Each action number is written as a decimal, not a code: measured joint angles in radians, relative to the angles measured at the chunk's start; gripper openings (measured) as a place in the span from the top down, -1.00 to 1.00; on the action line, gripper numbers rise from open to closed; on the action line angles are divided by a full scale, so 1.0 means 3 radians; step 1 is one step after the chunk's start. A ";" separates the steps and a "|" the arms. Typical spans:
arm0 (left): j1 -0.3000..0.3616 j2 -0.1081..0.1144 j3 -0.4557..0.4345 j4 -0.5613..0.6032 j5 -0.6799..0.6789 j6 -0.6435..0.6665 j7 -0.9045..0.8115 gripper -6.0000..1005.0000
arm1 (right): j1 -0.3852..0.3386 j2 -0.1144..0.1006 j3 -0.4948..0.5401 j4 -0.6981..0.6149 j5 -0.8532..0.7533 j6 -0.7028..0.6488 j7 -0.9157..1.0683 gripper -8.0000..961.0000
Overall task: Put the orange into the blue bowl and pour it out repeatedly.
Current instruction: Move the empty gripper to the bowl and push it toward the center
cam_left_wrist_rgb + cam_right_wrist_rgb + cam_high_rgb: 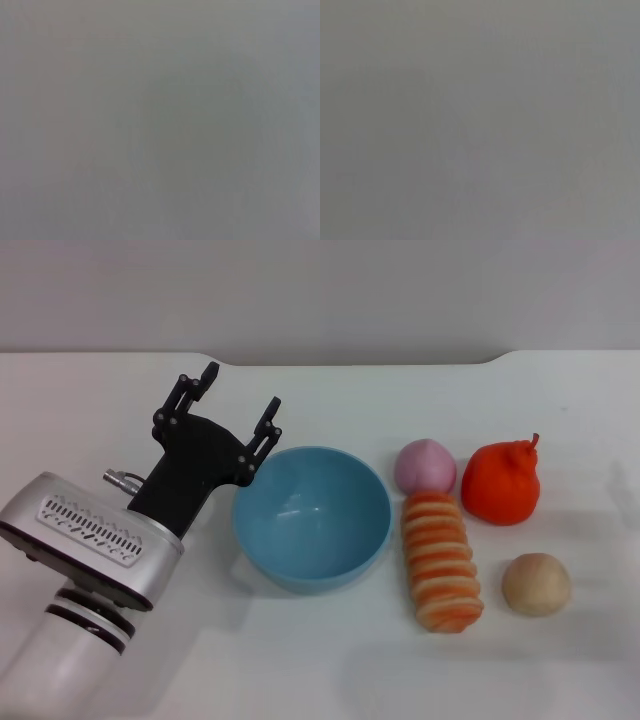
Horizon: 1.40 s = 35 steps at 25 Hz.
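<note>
Only the head view shows the scene; both wrist views give a flat grey field with nothing to make out.

On the white tabletop (330,660) the blue bowl (312,517) sits upright near the middle, nothing inside it. The orange (501,483) lies well apart from it at its 3 o'clock, toward the right side, with bare tabletop beyond it. Between them sit a pink ball (425,467) and, just at that ball's 6 o'clock, a striped roll (441,561) close beside the bowl's rim. A tan ball (536,584) rests at the orange's 6 o'clock.

The left hand (240,400) hovers at the bowl's 10 o'clock, fingers spread wide, gripping nothing, one fingertip near the rim. The right hand is out of sight.
</note>
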 joint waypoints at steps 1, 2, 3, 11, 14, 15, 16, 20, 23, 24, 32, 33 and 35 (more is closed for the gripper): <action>0.0000 0.0000 0.0001 0.0000 0.0000 0.0000 0.0001 -0.39 | -0.0002 0.0000 0.0000 0.0000 0.0000 0.0004 0.0000 -0.72; 0.0000 0.0000 0.0002 0.0000 0.0000 0.0000 0.0001 -0.39 | -0.0002 0.0000 0.0000 0.0000 0.0000 0.0004 0.0000 -0.72; 0.0000 0.0000 0.0003 0.0000 0.0000 0.0000 0.0000 -0.39 | -0.0004 0.0000 0.0000 0.0000 0.0000 0.0007 0.0000 -0.72; 0.0010 0.0000 0.0030 0.0001 0.0000 -0.0022 0.0000 -0.39 | -0.0006 0.0000 0.0004 0.0000 0.0000 0.0013 0.0000 -0.72; 0.0013 -0.0001 0.0034 0.0039 -0.0003 -0.0059 -0.0003 -0.39 | 0.0000 0.0000 0.0011 -0.0002 0.0000 0.0015 0.0000 -0.72; 0.0015 -0.0001 0.0015 0.0089 -0.0014 -0.0055 -0.0005 -0.39 | 0.0001 0.0000 0.0014 -0.0003 0.0000 0.0015 0.0000 -0.72; 0.0018 0.0003 -0.0004 0.0169 -0.0054 -0.0020 -0.0009 -0.38 | 0.0002 0.0000 0.0017 -0.0003 0.0000 0.0015 0.0000 -0.72; 0.0047 0.0051 -0.0165 0.0587 -0.0242 0.0304 -0.0017 -0.38 | 0.0001 0.0000 0.0050 -0.0002 0.0000 0.0015 0.0000 -0.72; 0.0063 0.0086 -0.0432 0.0920 -0.0211 0.0734 -0.0001 -0.38 | -0.0004 0.0000 0.0056 0.0002 0.0000 0.0017 0.0000 -0.72; 0.0065 0.0104 -0.0529 0.1038 -0.0186 0.0952 0.0002 -0.38 | -0.0007 0.0000 0.0060 0.0003 0.0000 0.0019 0.0000 -0.72; 0.0080 0.0211 -0.1568 0.2160 0.0183 0.3392 0.0061 -0.39 | 0.0005 0.0000 0.0131 0.0005 0.0001 0.0022 0.0000 -0.72; 0.0077 0.0214 -0.1698 0.2285 0.0222 0.3693 0.0092 -0.39 | 0.0014 0.0000 0.0132 0.0004 0.0001 0.0022 0.0000 -0.72; 0.0073 0.0195 -0.2026 0.2556 0.0254 0.4378 0.0192 -0.39 | 0.0028 -0.0002 0.0132 0.0003 0.0001 0.0022 0.0000 -0.72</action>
